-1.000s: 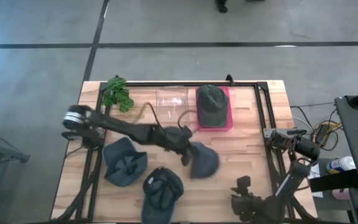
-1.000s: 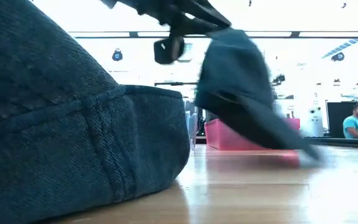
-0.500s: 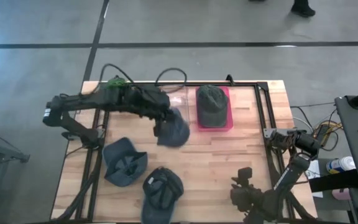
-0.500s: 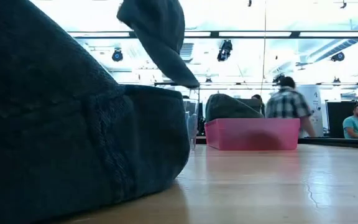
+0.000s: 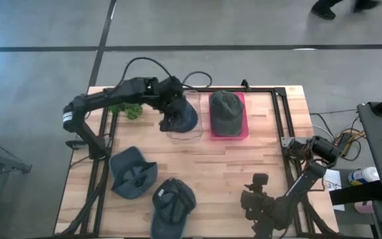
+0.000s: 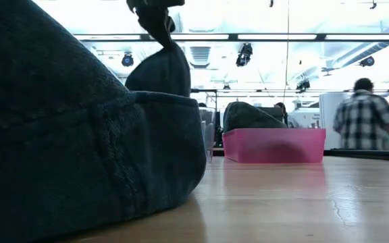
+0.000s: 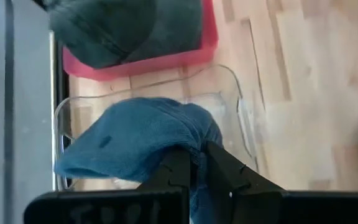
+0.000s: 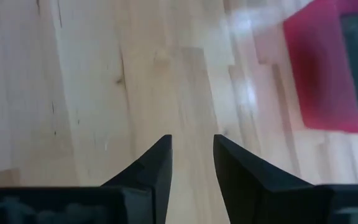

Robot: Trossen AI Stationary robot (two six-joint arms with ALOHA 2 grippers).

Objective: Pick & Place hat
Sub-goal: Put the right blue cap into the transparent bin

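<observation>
My left gripper [image 7: 194,157] is shut on a blue denim hat [image 7: 135,140] above the clear bin [image 7: 241,112] at the table's far side. In the high view the hat [image 5: 186,117] covers most of that bin [image 5: 194,133]. The low view shows the hat [image 6: 161,71] hanging under the gripper [image 6: 155,10], its lower edge hidden behind a nearer hat. A dark green hat [image 5: 226,109] lies in the pink bin [image 5: 243,131] beside it. My right gripper [image 8: 191,155] is open over bare wood near the table's near right corner. My left gripper pinches a bunched fold of the blue hat's cloth [image 7: 197,134] between its two fingers, coming from above and pointing down. The hat hangs below the fingers over the clear bin. Whether its lower part touches the bin's floor cannot be told.
Two more blue hats lie crown down on the near left part of the table [image 5: 132,172] [image 5: 173,202]; one of them [image 6: 80,135] fills the low view's left half. A green plant [image 5: 126,106] sits at the far left. A person walks in the room behind [image 6: 367,118].
My left gripper has carried the blue hat from over the table's middle toward the far edge and a little left, ending above the clear bin. The hat swung out on the way and now hangs straight down. People have moved in the room behind.
</observation>
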